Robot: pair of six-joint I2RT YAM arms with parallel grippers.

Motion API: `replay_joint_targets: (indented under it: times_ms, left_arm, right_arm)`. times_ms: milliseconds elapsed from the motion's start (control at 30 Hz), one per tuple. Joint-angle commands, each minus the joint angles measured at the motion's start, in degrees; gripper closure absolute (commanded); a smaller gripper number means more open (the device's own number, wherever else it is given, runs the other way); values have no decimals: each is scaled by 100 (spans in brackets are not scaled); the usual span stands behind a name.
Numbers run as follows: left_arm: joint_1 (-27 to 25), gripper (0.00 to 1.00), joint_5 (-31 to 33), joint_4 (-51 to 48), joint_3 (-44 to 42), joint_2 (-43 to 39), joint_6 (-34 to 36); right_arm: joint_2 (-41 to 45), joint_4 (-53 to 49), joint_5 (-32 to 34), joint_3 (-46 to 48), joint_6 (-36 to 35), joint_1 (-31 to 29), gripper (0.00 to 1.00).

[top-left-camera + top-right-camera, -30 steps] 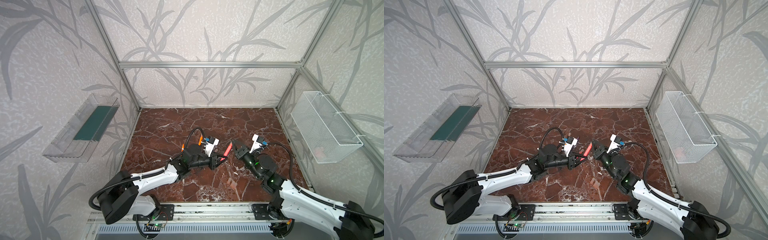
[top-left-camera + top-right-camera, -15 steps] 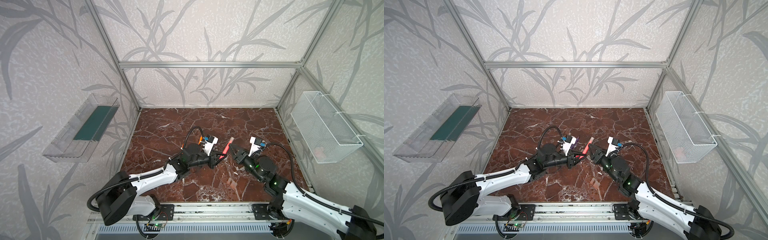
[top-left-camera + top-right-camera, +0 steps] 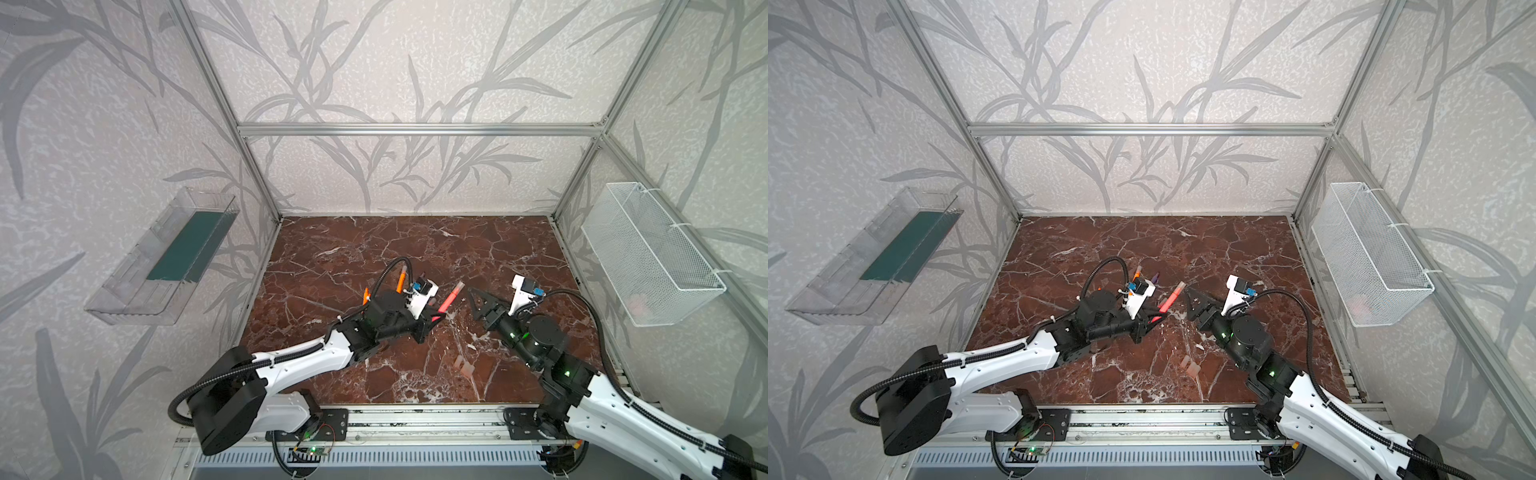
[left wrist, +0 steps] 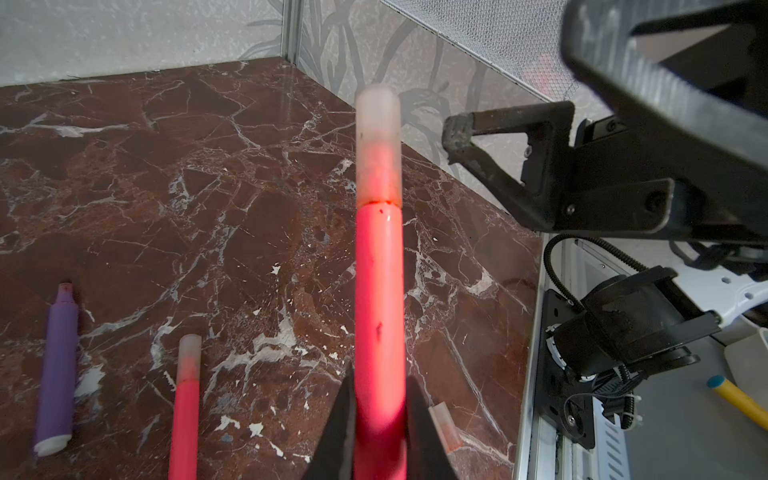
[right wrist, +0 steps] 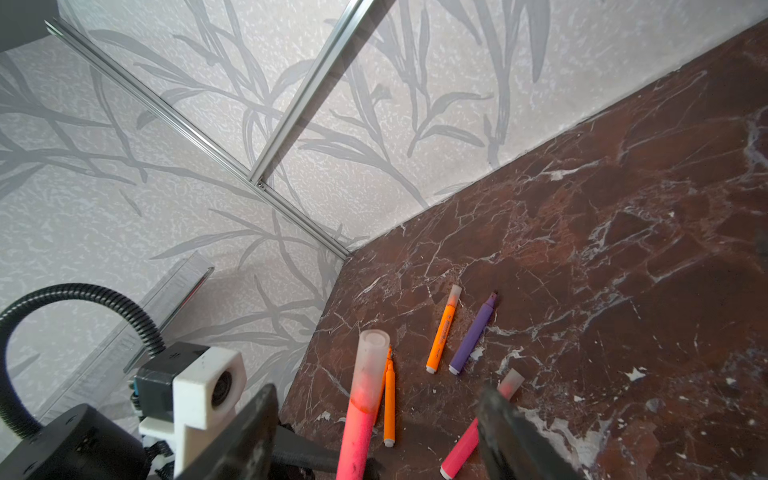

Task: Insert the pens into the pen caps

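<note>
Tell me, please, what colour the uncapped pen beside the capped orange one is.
Purple pen; clearest in the right wrist view.

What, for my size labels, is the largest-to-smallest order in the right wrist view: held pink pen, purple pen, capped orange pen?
Largest: held pink pen, though nearest the camera.
Then purple pen and capped orange pen, alike.

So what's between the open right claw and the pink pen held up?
Nothing: a bare gap separates the right gripper and held pink pen, marble floor below, in both top views.
</note>
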State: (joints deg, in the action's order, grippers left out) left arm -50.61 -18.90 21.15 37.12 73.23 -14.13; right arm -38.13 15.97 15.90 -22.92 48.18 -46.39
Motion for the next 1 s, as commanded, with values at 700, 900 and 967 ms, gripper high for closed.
replay_joint_targets:
  times_ms: [700,900,967]
  left_arm:
    - [-334,100,306,-32,-143,-106,647]
    - [-362,100,312,-14,-131,-91,632]
    - [-362,100,324,11,-126,-64,660]
  right_arm:
    - [-1045,275,-347,-653,86,25,56]
    - [-1133,268,-369,-743,101,27,66]
    - [-1144,223,-394,-776,55,34,74]
